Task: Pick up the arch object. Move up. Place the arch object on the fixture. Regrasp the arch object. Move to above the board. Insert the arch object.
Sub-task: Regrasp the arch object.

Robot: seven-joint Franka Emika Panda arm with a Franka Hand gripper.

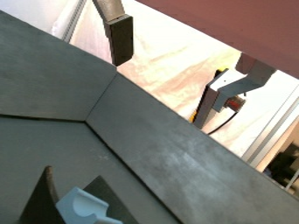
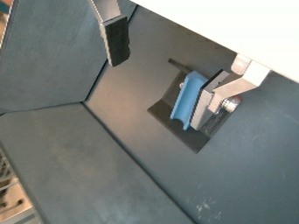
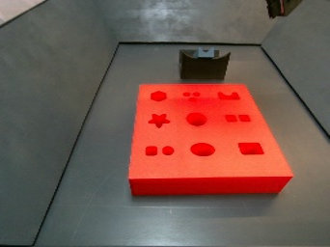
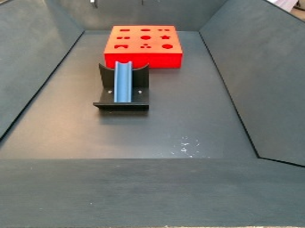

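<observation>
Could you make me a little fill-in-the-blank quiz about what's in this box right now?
1. The blue arch lies on the dark ____.
2. The board with shaped cutouts is coloured ____.
3. The pincer, high above the floor, holds ____.
4. In a side view, the fixture stands ____ the board, not on it.

Missing words: fixture; red; nothing; beside

Dark floor (image 4: 179, 125) bearing board (image 4: 146, 46), fixture (image 4: 123, 100); pincer (image 3: 279, 6) seemingly aloft.
</observation>
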